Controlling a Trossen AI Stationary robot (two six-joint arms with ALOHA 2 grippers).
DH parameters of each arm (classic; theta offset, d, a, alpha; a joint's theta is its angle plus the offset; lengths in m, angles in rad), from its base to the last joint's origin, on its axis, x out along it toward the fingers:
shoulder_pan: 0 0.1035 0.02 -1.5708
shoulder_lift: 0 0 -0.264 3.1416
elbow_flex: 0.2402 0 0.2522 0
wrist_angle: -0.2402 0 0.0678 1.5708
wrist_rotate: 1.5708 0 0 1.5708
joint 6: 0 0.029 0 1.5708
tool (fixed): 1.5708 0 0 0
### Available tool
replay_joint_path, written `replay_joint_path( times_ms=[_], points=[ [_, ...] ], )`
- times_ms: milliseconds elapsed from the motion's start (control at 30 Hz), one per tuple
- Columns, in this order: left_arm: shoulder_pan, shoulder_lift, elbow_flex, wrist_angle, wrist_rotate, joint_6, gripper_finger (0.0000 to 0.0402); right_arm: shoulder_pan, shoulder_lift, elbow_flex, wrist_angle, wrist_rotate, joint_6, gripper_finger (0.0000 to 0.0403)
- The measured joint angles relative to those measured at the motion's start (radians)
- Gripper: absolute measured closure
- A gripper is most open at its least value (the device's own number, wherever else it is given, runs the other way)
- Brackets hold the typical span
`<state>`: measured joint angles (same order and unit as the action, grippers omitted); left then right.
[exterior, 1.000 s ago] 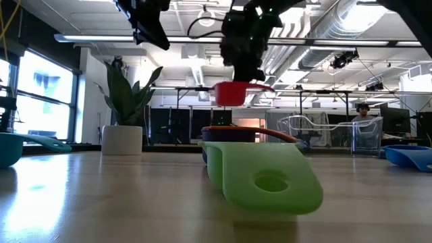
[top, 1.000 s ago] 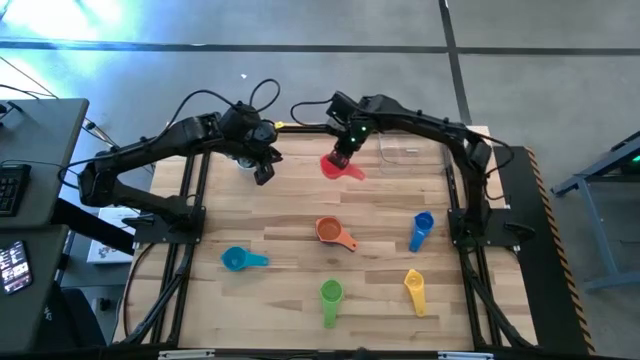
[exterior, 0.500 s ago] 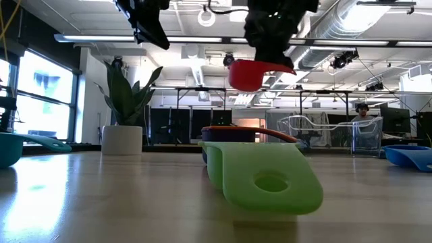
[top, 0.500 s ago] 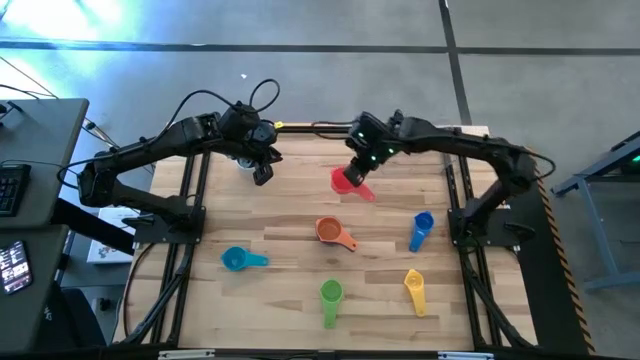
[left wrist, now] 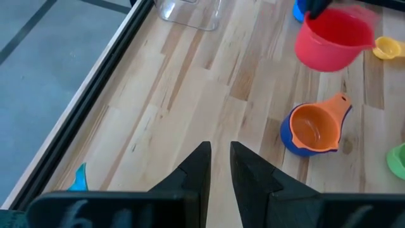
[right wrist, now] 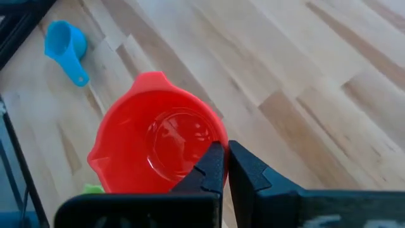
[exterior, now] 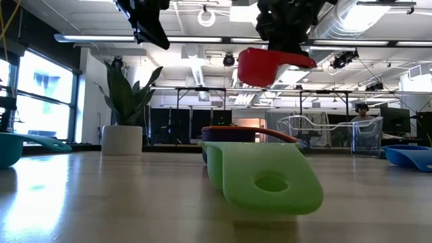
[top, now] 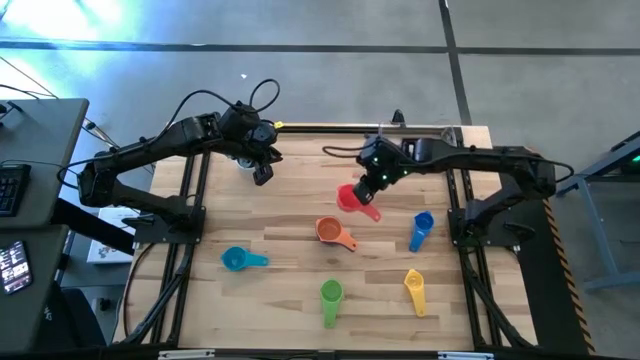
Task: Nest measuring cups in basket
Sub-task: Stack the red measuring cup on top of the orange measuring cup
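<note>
Carrying red cup in right pincer, clamped on its rim, above orange cup, probably for nesting. Left pincer parked, nearly closed, empty.

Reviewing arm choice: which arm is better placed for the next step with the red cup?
Right. The right claw already holds the red cup above the table, near the orange cup; the left claw hangs farther away.

I saw a tabletop of pale planked wood with a smooth, faintly satin sheen. The red cup was glossy plastic, the green cup smooth and matt. The right gripper's fingers looked matt black.
</note>
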<state>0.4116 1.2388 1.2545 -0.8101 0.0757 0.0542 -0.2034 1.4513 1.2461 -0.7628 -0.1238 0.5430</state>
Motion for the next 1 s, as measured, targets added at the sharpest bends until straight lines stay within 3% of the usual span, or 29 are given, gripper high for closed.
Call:
replay_joint_path(
  times_ms=[300,700,1000],
  points=[
    [-0.042,0.0,0.0,0.0,0.005,-0.041,0.0353,0.085,0.018,0.001,0.052,0.005,0.022,0.0403],
    [-0.103,0.0,-0.001,0.001,0.008,-0.062,0.0353,0.178,0.14,0.001,0.114,0.138,0.198,0.0403],
    [-0.113,0.0,-0.001,0.001,0.008,-0.062,0.0353,0.214,0.23,0.001,0.18,0.172,0.211,0.0403]
  ],
)
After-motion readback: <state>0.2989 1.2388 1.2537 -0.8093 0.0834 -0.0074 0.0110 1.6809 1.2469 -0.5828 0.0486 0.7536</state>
